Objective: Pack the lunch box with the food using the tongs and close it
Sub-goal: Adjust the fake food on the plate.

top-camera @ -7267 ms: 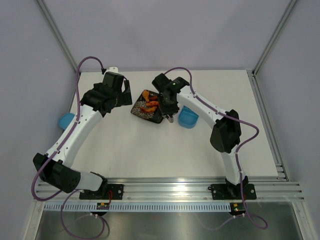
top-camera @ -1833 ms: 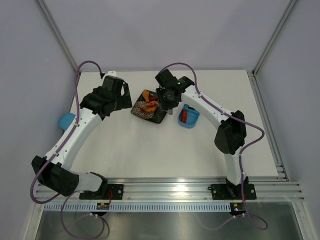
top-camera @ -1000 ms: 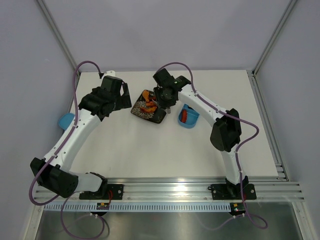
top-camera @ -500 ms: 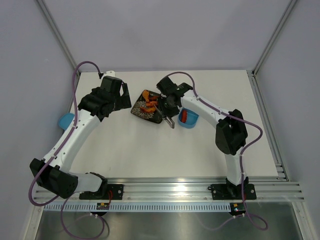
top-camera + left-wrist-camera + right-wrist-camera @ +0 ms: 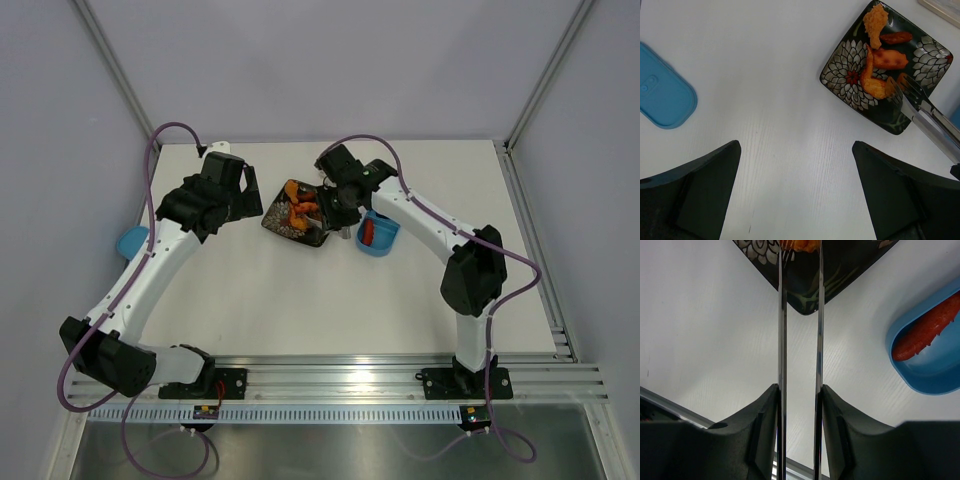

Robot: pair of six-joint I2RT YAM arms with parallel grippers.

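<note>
My right gripper [image 5: 799, 387] is shut on the silver tongs [image 5: 782, 330], one arm against each finger. The tongs [image 5: 925, 117] reach over the near corner of the black plate [image 5: 890, 120], their tips beside an orange piece of food [image 5: 874, 85]. Several orange pieces [image 5: 300, 208] lie on that plate [image 5: 288, 229]. The light-blue lunch box [image 5: 380, 243] stands open right of the plate with one red piece [image 5: 922, 337] inside. Its blue lid [image 5: 662, 97] lies far left. My left gripper [image 5: 795, 150] hangs open over bare table, holding nothing.
A pale translucent case [image 5: 945, 7] lies beyond the plate. The lid [image 5: 131, 241] sits at the table's left edge. A metal rail runs along the near edge, and grey walls close in the other sides.
A red piece now lies in the lunch box. Over the last second the right arm swung the tongs out over the table by the plate's near corner, then back onto the plate. The left arm stayed put.
</note>
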